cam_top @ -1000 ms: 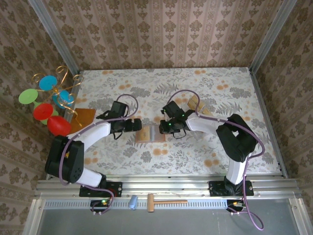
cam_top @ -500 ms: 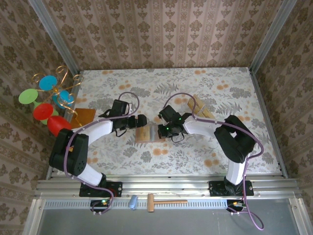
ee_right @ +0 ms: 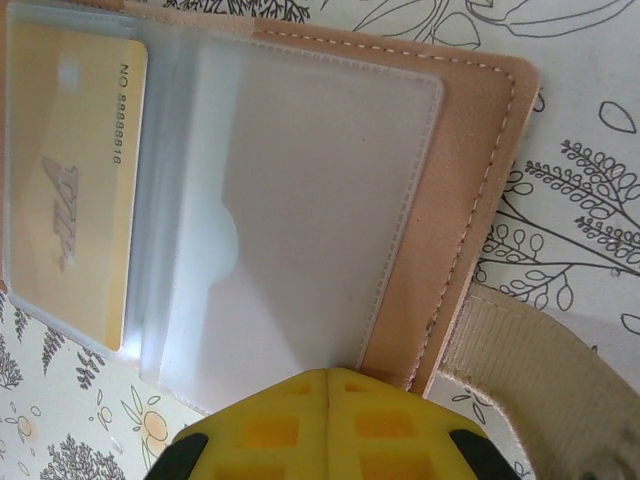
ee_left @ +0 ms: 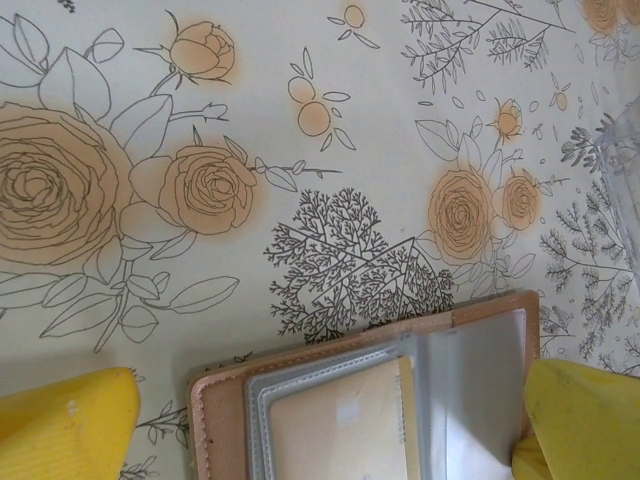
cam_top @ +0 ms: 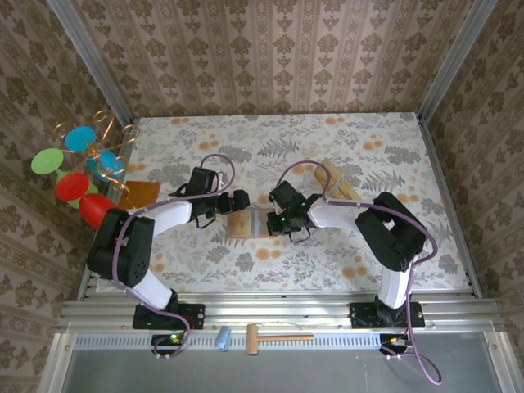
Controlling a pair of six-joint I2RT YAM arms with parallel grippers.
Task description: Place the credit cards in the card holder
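The holder (cam_top: 250, 223) lies open and flat on the flowered table (cam_top: 393, 147), its clear sleeves facing up. One card (ee_right: 75, 190) sits in the sleeve on the holder's left half, pale gold with printed digits along one edge. The sleeve (ee_right: 300, 210) on the right half holds nothing that I can make out. A cream strap (ee_right: 520, 350) sticks out from the holder's right edge.

The left gripper (cam_top: 241, 201) hangs just behind the holder's back-left corner with its jaws spread wide and nothing between them. From its wrist, one yellow finger (ee_left: 60, 430) stands to one side of the holder and the other (ee_left: 580, 420) to the opposite side, both clear of the leather.

The right gripper (cam_top: 275, 221) is over the holder's right half, its yellow fingers (ee_right: 325, 425) nearly shut, tips at the holder's edge beside the strap. Whether they touch the leather I cannot tell.

The loose cards (cam_top: 329, 173) lie in a tan heap behind and to the right of the holder, well apart from it. A brown board (cam_top: 141, 195) rests far to the holder's left.
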